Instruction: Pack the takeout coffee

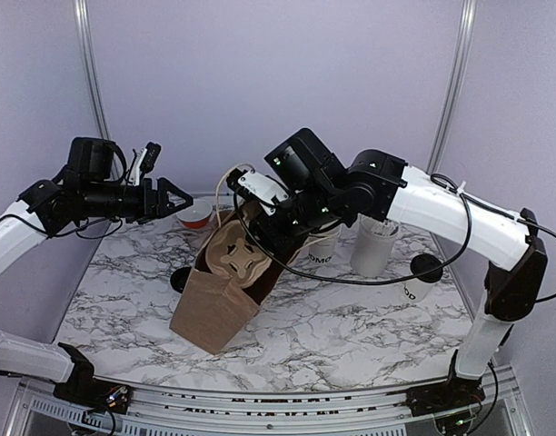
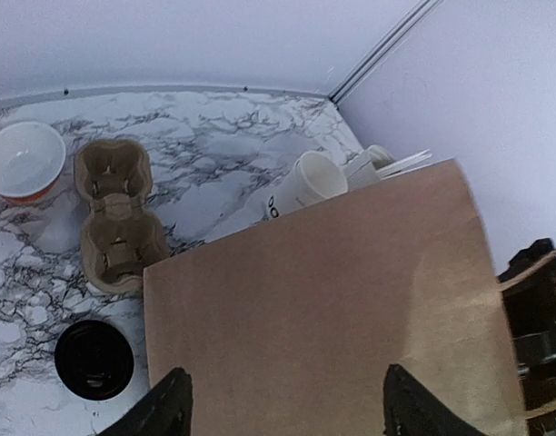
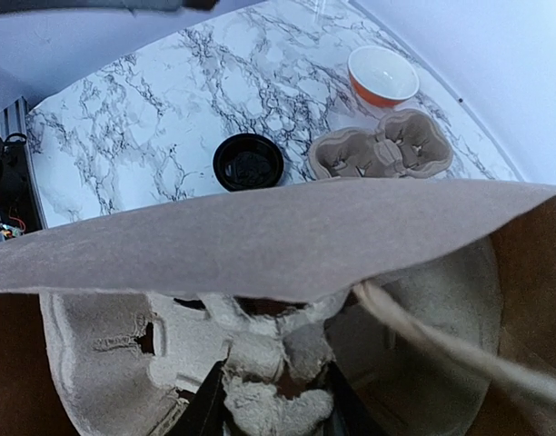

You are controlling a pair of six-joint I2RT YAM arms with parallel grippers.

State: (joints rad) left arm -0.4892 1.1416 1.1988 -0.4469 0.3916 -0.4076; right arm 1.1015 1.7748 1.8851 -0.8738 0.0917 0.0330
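Note:
The takeout coffee (image 1: 416, 285), a small white cup with black lettering and a black lid on top, stands at the right of the table, apart from both grippers. A brown paper bag (image 1: 210, 309) is tipped at a slant, open, in the middle. My right gripper (image 3: 273, 413) reaches into the bag's mouth, shut on the middle post of a pulp cup carrier (image 3: 105, 350) that sits tilted in the opening (image 1: 240, 259). My left gripper (image 1: 176, 198) hangs open in the air left of the bag; in its wrist view the gripper (image 2: 287, 401) frames the bag's flat side (image 2: 332, 300) without touching it.
A loose black lid (image 2: 94, 359) lies left of the bag, beside a second small carrier (image 2: 114, 218) and an orange bowl (image 2: 24, 159). Behind the bag at right are stacked white cups (image 1: 323, 243) and a tall white tub (image 1: 373, 247) with utensils.

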